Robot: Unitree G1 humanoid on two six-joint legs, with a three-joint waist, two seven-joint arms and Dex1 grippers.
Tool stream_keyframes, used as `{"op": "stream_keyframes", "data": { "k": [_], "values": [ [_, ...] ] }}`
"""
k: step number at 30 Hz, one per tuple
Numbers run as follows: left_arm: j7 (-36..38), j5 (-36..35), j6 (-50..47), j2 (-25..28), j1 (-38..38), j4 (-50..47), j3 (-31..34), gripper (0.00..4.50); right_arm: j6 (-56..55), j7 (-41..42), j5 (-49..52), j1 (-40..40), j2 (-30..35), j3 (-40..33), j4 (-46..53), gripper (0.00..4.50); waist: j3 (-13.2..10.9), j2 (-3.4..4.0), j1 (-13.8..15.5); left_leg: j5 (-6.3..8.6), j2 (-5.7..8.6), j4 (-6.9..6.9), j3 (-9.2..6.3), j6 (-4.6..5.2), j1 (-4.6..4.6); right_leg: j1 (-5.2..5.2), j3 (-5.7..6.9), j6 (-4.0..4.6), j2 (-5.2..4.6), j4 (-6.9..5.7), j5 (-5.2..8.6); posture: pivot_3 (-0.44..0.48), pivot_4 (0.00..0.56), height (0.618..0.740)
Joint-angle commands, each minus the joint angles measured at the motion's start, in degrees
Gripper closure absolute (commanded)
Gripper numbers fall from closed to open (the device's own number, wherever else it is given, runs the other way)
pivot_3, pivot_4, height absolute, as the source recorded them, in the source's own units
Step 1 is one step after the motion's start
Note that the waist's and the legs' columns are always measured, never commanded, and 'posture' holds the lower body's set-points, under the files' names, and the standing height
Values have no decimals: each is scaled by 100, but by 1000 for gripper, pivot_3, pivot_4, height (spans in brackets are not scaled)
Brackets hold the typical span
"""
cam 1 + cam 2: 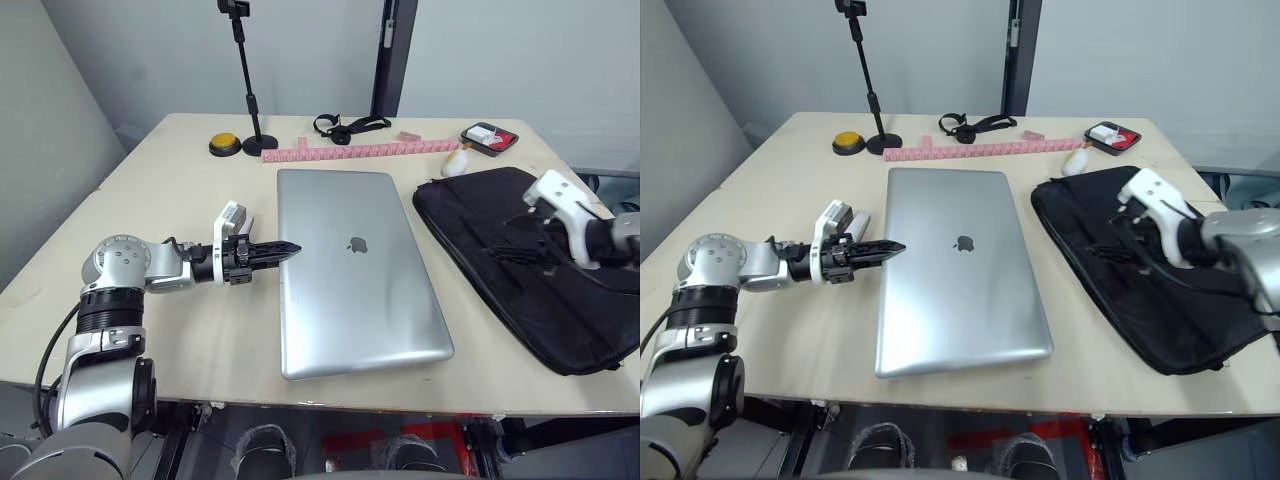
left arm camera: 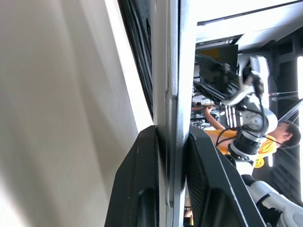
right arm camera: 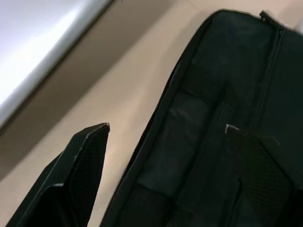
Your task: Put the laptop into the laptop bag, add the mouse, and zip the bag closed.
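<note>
The silver laptop is closed and held up over the middle of the table. My left gripper is at its left edge, and its fingers are shut on the thin metal rim. The black laptop bag lies flat to the right of the laptop. Above the bag's near left part, my right gripper hangs open, with nothing between its fingers. The small white mouse rests on the table just beyond the bag's far corner.
Along the far side stand a yellow button, a black stand, a pink strip, a black strap and a small red and black tray. A person in a yellow top is off to the right of the table.
</note>
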State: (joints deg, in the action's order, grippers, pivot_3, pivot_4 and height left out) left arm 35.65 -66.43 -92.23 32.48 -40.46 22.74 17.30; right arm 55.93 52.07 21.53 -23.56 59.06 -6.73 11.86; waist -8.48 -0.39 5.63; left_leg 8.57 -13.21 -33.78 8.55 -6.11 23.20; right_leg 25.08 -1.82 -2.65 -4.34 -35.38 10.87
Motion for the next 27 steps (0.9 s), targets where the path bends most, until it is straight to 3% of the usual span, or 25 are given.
{"op": "stream_keyframes", "data": {
  "k": [1,9,22,23,27],
  "values": [
    [53,-727,-27,-7,-270,-134,248,4204,73,-548,-238,-116,-267,216,114,388,-1,2,24,0,0,0,-2,-5,3,1,2,0,0,0,0,0,150,739],
    [-177,-999,-27,-90,-131,-263,312,4204,-350,-1114,-668,-74,-735,509,-545,388,-1,1,34,12,1,0,-6,-38,6,0,5,-2,-1,2,-1,0,150,739],
    [-572,-1020,-27,-246,-148,-106,705,4204,-881,-1160,-872,92,-1095,581,-1606,388,-1,1,1,21,1,-20,-23,-52,1,-22,13,-8,-1,-5,-5,0,150,739],
    [-574,-1030,-27,-247,-148,-104,717,4204,-867,-1154,-836,91,-1130,541,-1611,912,-1,1,2,21,1,-23,-24,-52,0,-24,14,-9,-1,-7,-5,0,150,739],
    [-578,-999,-27,-266,-147,-115,714,4204,-776,-1139,-723,80,-1223,391,-1583,2193,0,0,3,20,1,-30,-28,-50,-1,-25,14,-10,-2,-17,-6,0,150,739]
  ]
}}
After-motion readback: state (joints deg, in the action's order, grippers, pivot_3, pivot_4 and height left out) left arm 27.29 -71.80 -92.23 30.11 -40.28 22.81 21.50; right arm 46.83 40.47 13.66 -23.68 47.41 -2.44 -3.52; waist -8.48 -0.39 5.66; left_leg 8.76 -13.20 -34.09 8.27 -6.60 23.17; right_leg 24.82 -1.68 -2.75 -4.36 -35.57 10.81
